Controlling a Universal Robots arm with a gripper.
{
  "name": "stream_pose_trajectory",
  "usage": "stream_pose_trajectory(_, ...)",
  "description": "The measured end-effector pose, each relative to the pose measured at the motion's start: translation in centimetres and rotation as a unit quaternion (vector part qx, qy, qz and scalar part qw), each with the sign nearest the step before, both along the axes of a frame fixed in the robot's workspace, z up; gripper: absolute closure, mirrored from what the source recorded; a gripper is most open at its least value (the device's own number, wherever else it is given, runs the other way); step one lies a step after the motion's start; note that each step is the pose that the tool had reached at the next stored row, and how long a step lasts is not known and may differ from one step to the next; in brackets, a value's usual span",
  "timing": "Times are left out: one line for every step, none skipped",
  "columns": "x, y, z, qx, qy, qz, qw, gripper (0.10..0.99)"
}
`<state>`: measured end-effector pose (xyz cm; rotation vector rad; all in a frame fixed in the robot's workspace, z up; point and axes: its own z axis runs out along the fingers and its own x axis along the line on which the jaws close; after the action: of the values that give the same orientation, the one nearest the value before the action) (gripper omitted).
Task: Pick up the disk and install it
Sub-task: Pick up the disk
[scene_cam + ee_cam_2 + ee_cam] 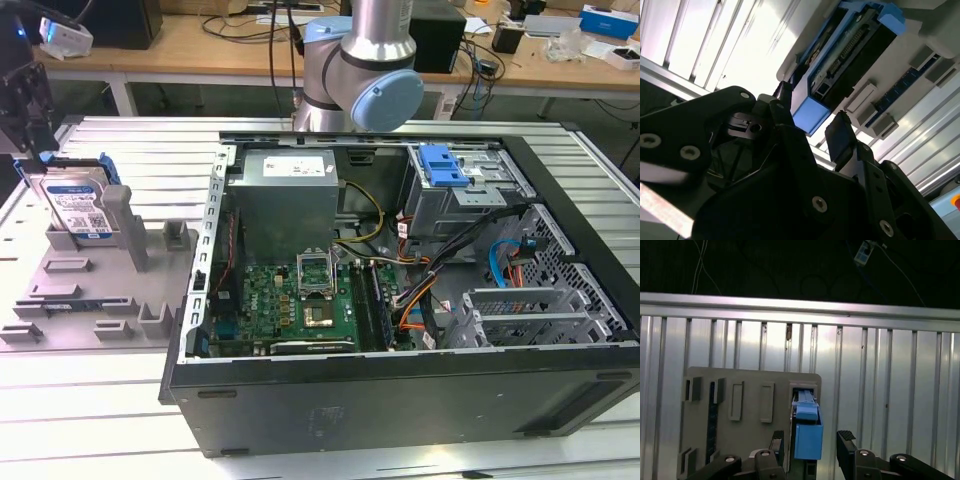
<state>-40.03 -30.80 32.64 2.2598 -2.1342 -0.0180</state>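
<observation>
Observed from above: the silver-grey metal hard drive with the white-and-blue label and blue plastic frame (75,205) stands on edge in a slot of the grey moulded plastic holder plate (90,300), at the exterior view's left. The plate lies on the ribbed aluminium table (100,420), just beside the large black open computer case (400,400); the drive is outside the case. The silver-and-blue jointed robot arm (360,70) stands behind the case. The black two-finger gripper (811,442) is positioned over the drive's upper edge. In both wrist views its jaws are spread wide and straddle the blue frame end of the drive, one finger (840,135) on each side. In the first wrist view a gap shows between each finger and the blue plastic, so nothing is clamped; contact is not evident. Inside the case, a green circuit board (300,300) lies on the floor and a grey metal power supply box (285,200) sits behind it. A wooden workbench (200,45) runs along the background.
</observation>
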Motion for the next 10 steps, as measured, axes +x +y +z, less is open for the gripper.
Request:
stream_pose_trajectory(-0.02,0.0,-0.11,0.0,0.0,0.0,1.0,0.545)
stream_pose_trajectory(-0.02,0.0,-0.18,0.0,0.0001,0.001,1.0,0.545)
stream_pose_trajectory(-0.03,0.0,-0.27,0.0,0.0,0.001,1.0,0.545)
stream_pose_trajectory(-0.03,0.0,-0.41,0.0,0.0001,0.001,1.0,0.545)
stream_pose_trajectory(-0.04,-0.01,-0.49,0.0,0.0001,0.002,1.0,0.545)
stream_pose_trajectory(-0.04,-0.02,-0.56,0.0,0.0001,0.002,1.0,0.545)
stream_pose_trajectory(-0.03,-0.05,-0.71,0.0,0.0,0.002,1.0,0.545)
stream_pose_trajectory(-0.04,-0.07,-0.78,0.0,0.0001,0.002,1.0,0.545)
stream_pose_trajectory(-0.03,-0.09,-0.86,0.0,0.0001,0.002,1.0,0.545)
stream_pose_trajectory(-0.03,-0.1,-0.91,0.0,0.0001,0.002,1.0,0.545)
